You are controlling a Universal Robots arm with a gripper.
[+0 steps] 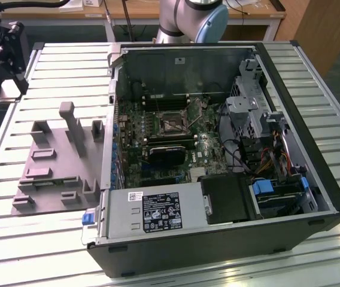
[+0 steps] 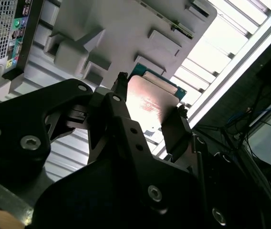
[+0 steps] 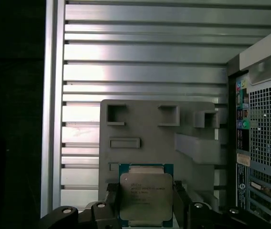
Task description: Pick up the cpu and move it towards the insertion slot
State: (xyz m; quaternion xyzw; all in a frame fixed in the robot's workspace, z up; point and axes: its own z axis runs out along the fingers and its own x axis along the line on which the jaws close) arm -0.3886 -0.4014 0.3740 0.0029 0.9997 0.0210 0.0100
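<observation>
In both wrist views my gripper (image 3: 146, 206) is shut on the cpu (image 3: 146, 193), a thin square chip with a shiny silver top and a green rim. One black finger (image 3: 111, 202) presses on each of two opposite edges. The second wrist view shows the cpu (image 2: 151, 95) between the fingertips (image 2: 177, 119) of the gripper (image 2: 150, 102), held clear above the grey fixture (image 2: 126, 33). The insertion slot (image 1: 171, 122), a square socket with a silvery frame, sits on the green board inside the open computer case in the exterior view.
The grey fixture plate (image 1: 56, 161) with upright blocks lies on the slatted table (image 1: 50, 60), at the exterior view's left of the case (image 1: 313, 155). The case's rear port panel (image 3: 264, 143) is next to the fixture (image 3: 154, 133). The arm's base (image 1: 194, 18) rises behind the case.
</observation>
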